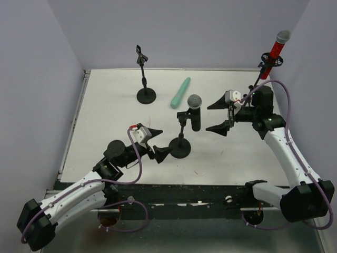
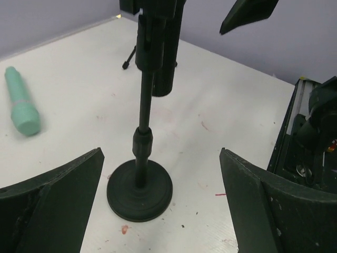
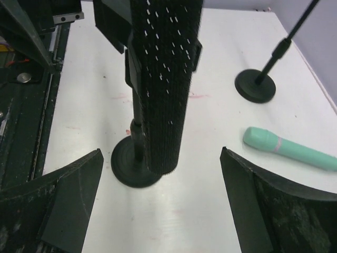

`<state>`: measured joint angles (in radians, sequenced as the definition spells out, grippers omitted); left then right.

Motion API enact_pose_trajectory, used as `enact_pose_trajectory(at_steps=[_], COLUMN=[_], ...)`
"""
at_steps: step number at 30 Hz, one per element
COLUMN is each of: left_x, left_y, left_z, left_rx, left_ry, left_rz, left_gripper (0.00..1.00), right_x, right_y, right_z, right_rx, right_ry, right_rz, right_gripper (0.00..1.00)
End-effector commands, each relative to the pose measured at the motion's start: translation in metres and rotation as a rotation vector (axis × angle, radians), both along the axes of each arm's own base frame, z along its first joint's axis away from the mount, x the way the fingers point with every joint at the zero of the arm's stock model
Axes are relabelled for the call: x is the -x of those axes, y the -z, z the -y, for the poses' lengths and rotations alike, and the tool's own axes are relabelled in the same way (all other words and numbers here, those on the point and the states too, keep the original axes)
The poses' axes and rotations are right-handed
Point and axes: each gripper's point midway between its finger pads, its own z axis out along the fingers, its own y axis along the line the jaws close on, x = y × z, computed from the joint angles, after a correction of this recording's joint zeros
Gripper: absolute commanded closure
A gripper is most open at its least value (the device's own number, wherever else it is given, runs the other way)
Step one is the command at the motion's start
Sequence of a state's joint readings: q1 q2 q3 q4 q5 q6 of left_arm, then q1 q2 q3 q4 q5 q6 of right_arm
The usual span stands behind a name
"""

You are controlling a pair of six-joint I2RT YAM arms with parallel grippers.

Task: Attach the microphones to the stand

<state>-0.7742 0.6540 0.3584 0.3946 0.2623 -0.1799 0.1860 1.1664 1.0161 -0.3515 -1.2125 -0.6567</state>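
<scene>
The black microphone [image 1: 195, 112] with its silver mesh head sits clipped upright in the middle stand [image 1: 180, 146]; its body shows in the right wrist view [image 3: 166, 89]. The red microphone [image 1: 275, 50] is held in the far right stand [image 1: 263, 71]. The mint-green microphone [image 1: 180, 93] lies flat on the table; it also shows in the left wrist view [image 2: 22, 103] and the right wrist view [image 3: 289, 149]. A third stand [image 1: 145, 79] at the back left has an empty clip. My left gripper [image 1: 156, 143] is open beside the middle stand's base [image 2: 139, 190]. My right gripper [image 1: 220, 116] is open, right of the black microphone.
The white table [image 1: 105, 137] is walled by lilac panels at the back and sides. A black frame rail [image 1: 184, 192] runs along the near edge. The empty stand's base shows in the right wrist view [image 3: 255, 86].
</scene>
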Motion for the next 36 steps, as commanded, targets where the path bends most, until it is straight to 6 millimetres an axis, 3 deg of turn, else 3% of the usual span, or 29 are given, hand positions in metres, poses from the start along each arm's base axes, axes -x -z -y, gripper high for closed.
enact_pose_trajectory(at_steps=[1, 6, 14, 18, 22, 26, 31, 36], left_x=[-0.005, -0.019, -0.046, -0.051, -0.042, -0.027, -0.012, -0.002], left_y=[-0.018, -0.010, -0.001, 0.000, 0.010, 0.030, 0.036, 0.036], left_z=[0.008, 0.025, 0.049, 0.057, 0.049, 0.030, 0.002, -0.009], left_rx=[0.116, 0.041, -0.041, -0.046, -0.048, -0.050, 0.011, 0.051], left_ry=[0.009, 0.025, 0.030, 0.044, 0.045, 0.013, -0.056, -0.067], left_rz=[0.047, 0.088, 0.126, 0.112, 0.085, -0.024, -0.114, -0.142], left_gripper=[0.02, 0.02, 0.02, 0.04, 0.04, 0.04, 0.02, 0.02], right_x=[0.016, 0.018, 0.028, 0.022, 0.002, -0.011, -0.015, -0.006], right_y=[0.011, 0.013, 0.034, 0.031, 0.009, 0.000, -0.009, -0.006], right_z=[0.023, 0.034, 0.030, 0.030, 0.023, 0.000, -0.023, -0.046], right_rx=[-0.026, -0.060, -0.102, -0.106, -0.117, -0.038, -0.004, 0.018], right_ry=[0.019, 0.018, -0.032, -0.037, -0.048, -0.078, -0.145, -0.199], right_rz=[-0.093, -0.107, -0.164, -0.155, -0.168, -0.147, -0.182, -0.214], right_gripper=[0.00, 0.01, 0.00, 0.00, 0.00, 0.00, 0.00, 0.00])
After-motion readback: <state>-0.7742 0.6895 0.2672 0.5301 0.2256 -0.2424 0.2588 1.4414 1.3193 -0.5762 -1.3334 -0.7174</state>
